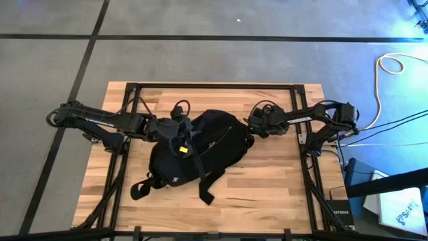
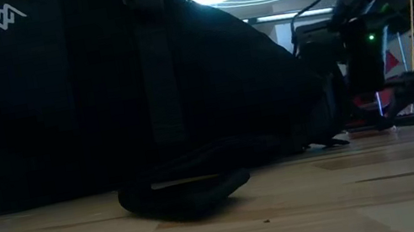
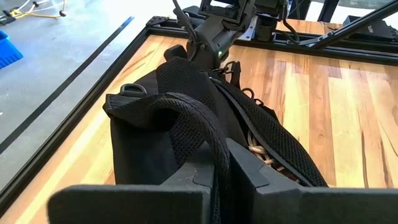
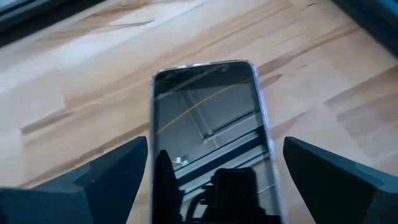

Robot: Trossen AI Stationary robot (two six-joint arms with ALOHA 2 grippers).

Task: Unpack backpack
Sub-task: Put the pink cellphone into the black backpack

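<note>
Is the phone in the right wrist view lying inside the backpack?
No. The phone lies flat on bare wooden table between the right gripper's spread fingers, no backpack fabric around it.

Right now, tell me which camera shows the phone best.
The right wrist view: the phone lies flat on the wooden table, between the right gripper's spread fingers, not touching them. The high, low and left wrist views do not show the phone.

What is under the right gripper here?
A phone lies flat on the table, between the open jaws of the right gripper. Its near end runs out of the wrist view. From above, the gripper covers it.
</note>
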